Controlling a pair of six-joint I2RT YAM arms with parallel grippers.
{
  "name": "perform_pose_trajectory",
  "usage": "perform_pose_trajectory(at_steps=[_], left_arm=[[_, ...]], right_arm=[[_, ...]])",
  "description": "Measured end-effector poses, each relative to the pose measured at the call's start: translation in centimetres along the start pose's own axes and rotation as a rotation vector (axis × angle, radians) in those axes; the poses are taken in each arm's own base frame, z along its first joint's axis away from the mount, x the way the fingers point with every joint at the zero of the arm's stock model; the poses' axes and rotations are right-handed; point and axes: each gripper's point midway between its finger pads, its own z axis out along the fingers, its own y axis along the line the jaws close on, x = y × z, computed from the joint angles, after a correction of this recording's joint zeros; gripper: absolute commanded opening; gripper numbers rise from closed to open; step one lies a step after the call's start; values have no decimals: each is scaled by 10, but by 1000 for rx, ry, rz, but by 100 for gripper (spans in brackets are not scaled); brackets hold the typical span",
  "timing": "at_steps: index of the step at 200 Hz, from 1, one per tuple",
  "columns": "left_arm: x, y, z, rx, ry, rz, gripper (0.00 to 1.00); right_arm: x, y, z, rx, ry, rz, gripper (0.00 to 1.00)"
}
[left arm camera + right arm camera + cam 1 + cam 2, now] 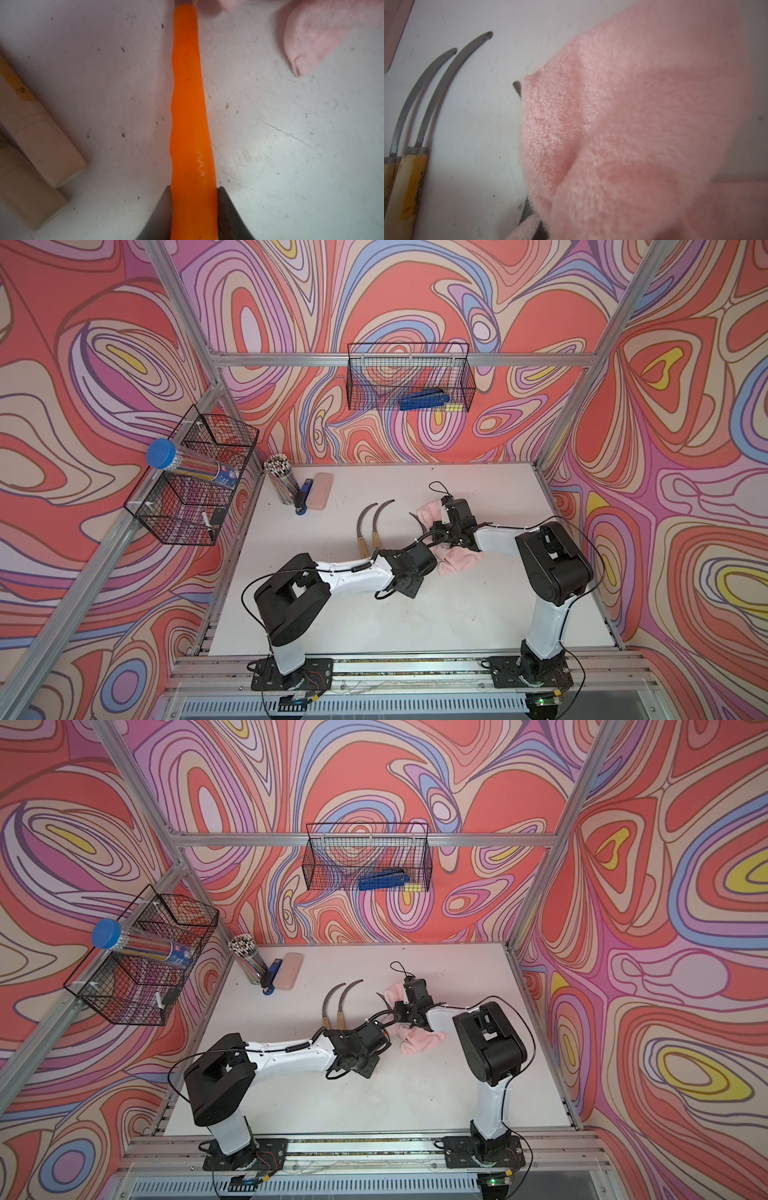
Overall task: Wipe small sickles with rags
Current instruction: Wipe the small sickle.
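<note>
- Found, left of centre on the scuffed white tabletop [415,614], two small sickles side by side and nearly touching: the left-hand sickle [362,547] and the right-hand sickle [376,540]. Each had a dull grey curved metal blade and a pale wooden handle. Tips pointed to the tabletop's far side, and the handles were stained amber and grimy near the blades.
- Saw the left gripper [194,199] just right of those handles, jaws parted only narrowly and clamped on the butt end of the orange-handled sickle [190,114]. Bright moulded grip, wavy along one edge, flecked with dirt.
- Made out of that sickle's dark blade only the tip and a short stretch lower down, both poking from under the cloth in the right wrist view.
- Noted the soft pale pink terry rag [633,124] draped over that blade, bunched and fluffy. One end lay toward the far side, the other spilled forward beside the left gripper.
- Placed the right gripper [444,529] farthest right, over the rag's middle, jaws nearly closed and pinched into the cloth, fingertips hidden by its folds.
</note>
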Motion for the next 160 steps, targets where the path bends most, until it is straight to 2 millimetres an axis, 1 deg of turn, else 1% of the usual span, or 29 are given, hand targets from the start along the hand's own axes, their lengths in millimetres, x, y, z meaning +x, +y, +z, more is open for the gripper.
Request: perform_pose_trajectory(at_steps=[23, 36, 60, 81, 102, 134, 143, 160], left_arm=[[4, 3, 0, -13, 19, -6, 0], [6, 5, 0, -21, 26, -10, 0], [7, 5, 0, -24, 30, -14, 0], [7, 6, 0, -23, 28, -17, 0], [5, 8, 1, -25, 24, -30, 0], [3, 4, 1, -7, 18, -33, 0], [1, 3, 1, -3, 11, -36, 0], [-3, 4, 1, -2, -3, -43, 0]], right_arm=[[14, 17, -4, -2, 0, -26, 0], [19, 23, -5, -2, 1, -33, 0], [19, 24, -5, 11, -2, -33, 0], [15, 24, -3, 16, 13, -28, 0], [2, 21, 7, -3, 31, -5, 0], [-36, 14, 31, 5, 24, 7, 0], [-44, 14, 37, 7, 26, 3, 0], [-54, 17, 46, 10, 41, -9, 0]])
